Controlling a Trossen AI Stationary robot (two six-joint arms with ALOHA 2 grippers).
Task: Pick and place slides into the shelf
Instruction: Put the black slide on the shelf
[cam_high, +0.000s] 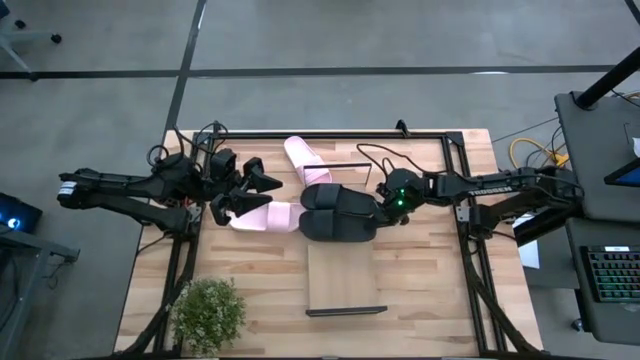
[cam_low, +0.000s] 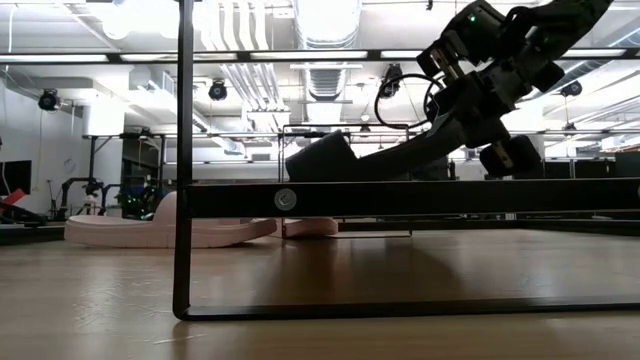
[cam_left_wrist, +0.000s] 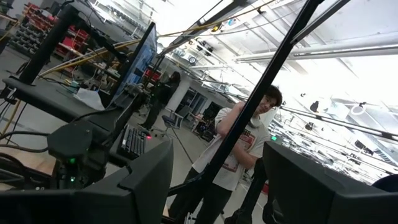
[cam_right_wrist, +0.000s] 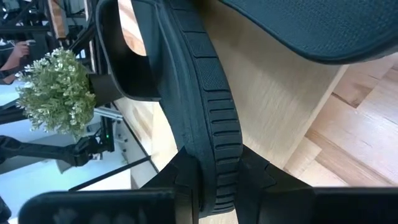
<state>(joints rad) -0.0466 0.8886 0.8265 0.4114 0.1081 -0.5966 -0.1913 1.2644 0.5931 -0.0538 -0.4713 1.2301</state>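
From my remote station: the right gripper (cam_right_wrist: 216, 180) is clamped on the ribbed edge of a black slide (cam_high: 345, 226), one finger on each side of the sole. In the low view that slide (cam_low: 340, 158) is tilted, its heel end raised above the black rail of the shelf (cam_high: 345, 285). From above it sits at the far end of the light-wood shelf board, touching the second black slide (cam_high: 335, 195) just beyond it. The left gripper (cam_high: 240, 192) hangs over the bench (cam_high: 430, 310) with its fingers spread apart, holding nothing, directly above one end of a pale pink slide (cam_high: 268, 217) that lies flat on the wood, near the black pair. The other pink slide (cam_high: 302, 157) lies toward the bench's far edge, angled. A small potted plant (cam_high: 208, 313) stands at the near left corner. Through the left wrist camera I see a person (cam_left_wrist: 233, 155) standing in the room beyond the frame.
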